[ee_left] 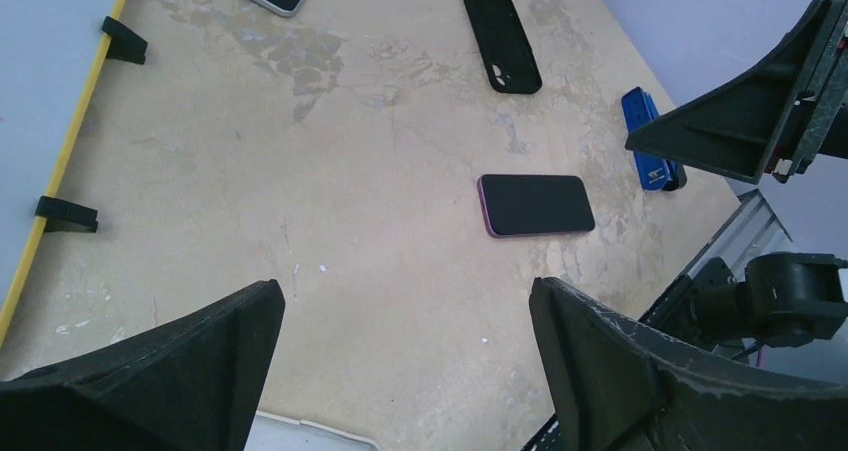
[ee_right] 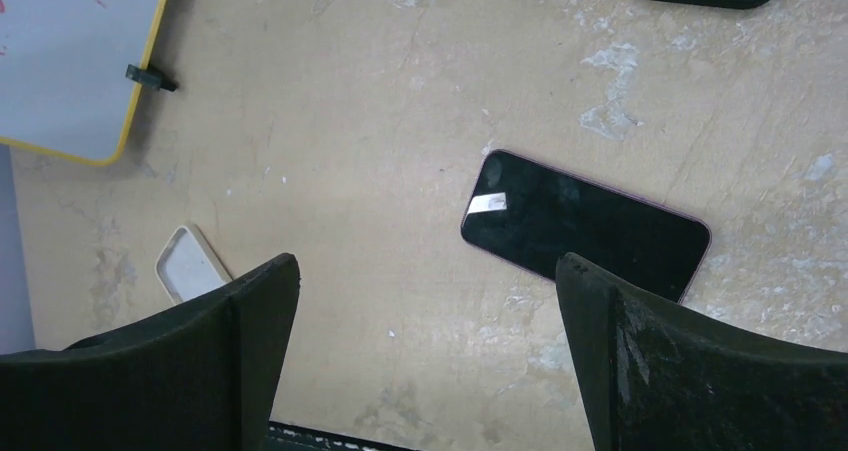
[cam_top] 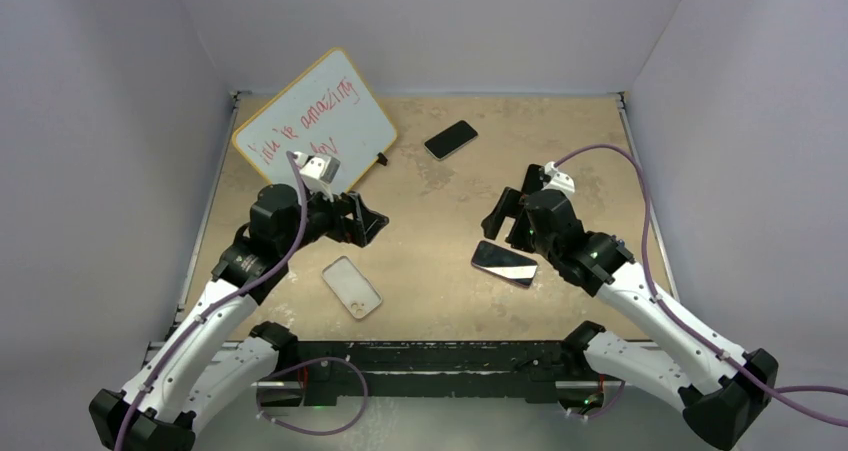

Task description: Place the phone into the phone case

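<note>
The phone case (cam_top: 352, 286), a whitish translucent shell, lies flat near the front of the table; it also shows in the right wrist view (ee_right: 190, 264), and its corner in the left wrist view (ee_left: 300, 436). A pink-edged phone (cam_top: 504, 263) lies screen up to the case's right (ee_left: 535, 205) (ee_right: 585, 226). My left gripper (cam_top: 366, 218) hovers open just behind the case, nothing between its fingers (ee_left: 405, 291). My right gripper (cam_top: 508, 207) hangs open above and just behind the phone, also empty (ee_right: 428, 266).
A yellow-framed whiteboard (cam_top: 315, 121) with red writing leans at the back left. A second dark phone (cam_top: 450, 139) lies at the back centre. A black phone case (ee_left: 501, 39) and a small blue object (ee_left: 650, 151) lie on the right side of the table.
</note>
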